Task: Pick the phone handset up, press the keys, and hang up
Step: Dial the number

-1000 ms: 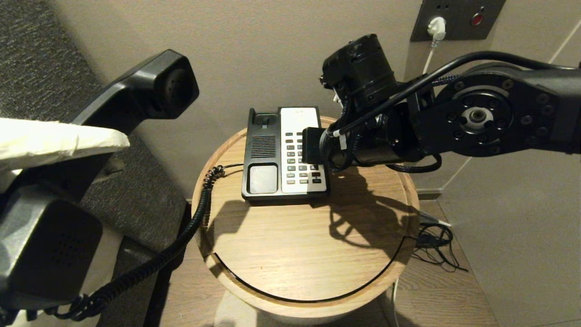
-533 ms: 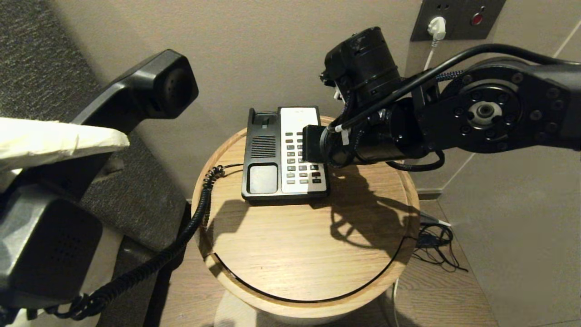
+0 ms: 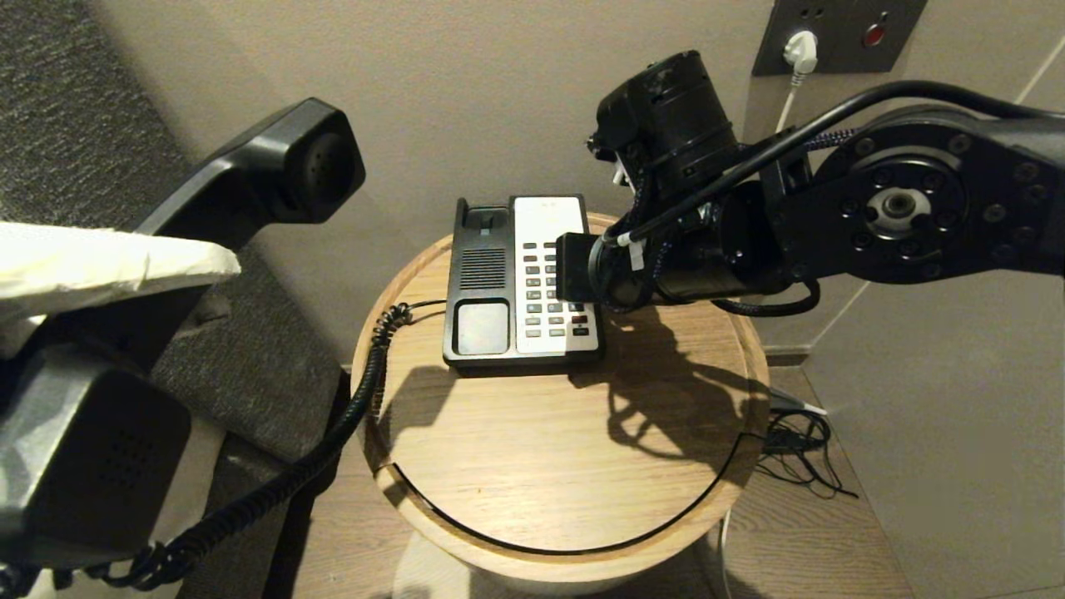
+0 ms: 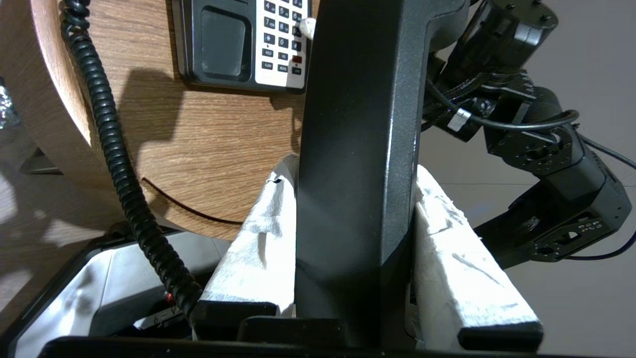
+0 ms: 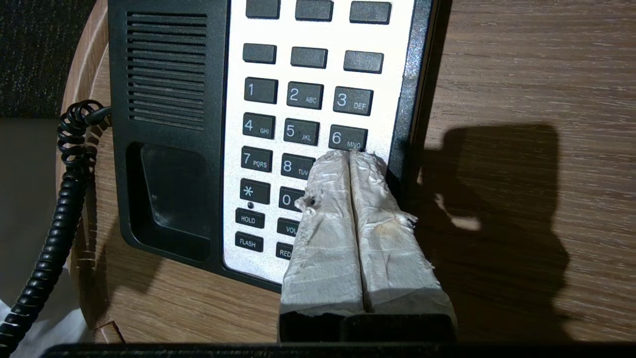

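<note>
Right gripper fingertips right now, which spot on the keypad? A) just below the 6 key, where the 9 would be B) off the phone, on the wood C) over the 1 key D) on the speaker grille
A: in the right wrist view the right gripper, fingers pressed together, has its tips right under the 6 key on the keys, covering the spot beside the 8.

Right hand (image 5: 351, 155) closed, tips on the keys (image 5: 303, 104), phone base (image 5: 164, 149), coiled cord (image 5: 64, 199)

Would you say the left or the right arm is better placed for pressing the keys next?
Right: the right gripper, shut, is over the keys; the left gripper holds the phone handset aside.
</note>
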Robot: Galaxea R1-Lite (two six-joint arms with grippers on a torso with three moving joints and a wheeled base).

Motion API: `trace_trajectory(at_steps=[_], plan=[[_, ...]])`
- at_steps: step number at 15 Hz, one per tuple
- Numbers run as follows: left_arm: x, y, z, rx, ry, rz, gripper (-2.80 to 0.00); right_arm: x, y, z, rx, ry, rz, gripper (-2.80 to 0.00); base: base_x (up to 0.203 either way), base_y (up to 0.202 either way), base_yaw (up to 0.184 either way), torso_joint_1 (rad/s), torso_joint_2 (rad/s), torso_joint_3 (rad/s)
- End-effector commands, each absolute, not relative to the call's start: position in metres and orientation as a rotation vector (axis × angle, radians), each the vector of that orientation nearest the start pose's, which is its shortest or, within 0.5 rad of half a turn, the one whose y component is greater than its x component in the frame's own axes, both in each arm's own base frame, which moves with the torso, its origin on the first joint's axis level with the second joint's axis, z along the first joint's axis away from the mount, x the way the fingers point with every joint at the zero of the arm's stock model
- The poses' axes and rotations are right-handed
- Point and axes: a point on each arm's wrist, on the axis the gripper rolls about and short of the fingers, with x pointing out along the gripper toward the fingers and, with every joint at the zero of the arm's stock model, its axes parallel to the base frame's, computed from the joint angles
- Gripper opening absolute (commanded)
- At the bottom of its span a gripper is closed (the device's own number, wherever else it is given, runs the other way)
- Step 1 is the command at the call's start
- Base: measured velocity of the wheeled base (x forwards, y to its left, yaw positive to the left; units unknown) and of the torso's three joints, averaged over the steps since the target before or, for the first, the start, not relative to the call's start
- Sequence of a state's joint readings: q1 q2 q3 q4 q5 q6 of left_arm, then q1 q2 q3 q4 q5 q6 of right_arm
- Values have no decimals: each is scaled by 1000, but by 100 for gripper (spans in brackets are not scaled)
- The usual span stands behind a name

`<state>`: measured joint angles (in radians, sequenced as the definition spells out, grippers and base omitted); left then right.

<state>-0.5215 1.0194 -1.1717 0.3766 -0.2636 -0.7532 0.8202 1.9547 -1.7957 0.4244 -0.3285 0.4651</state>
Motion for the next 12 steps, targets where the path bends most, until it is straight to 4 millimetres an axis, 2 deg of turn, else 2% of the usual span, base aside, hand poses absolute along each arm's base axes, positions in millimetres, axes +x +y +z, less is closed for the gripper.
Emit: trace_trajectory(at_steps=[1, 12], plan=[[87, -57, 333, -684, 518, -655, -280, 265, 274, 268, 127, 592, 347, -280, 0, 0, 0, 0, 0, 0], [89, -58, 330, -684, 523, -654, -280, 267, 276, 256, 100, 625, 337, -280, 0, 0, 0, 0, 0, 0]])
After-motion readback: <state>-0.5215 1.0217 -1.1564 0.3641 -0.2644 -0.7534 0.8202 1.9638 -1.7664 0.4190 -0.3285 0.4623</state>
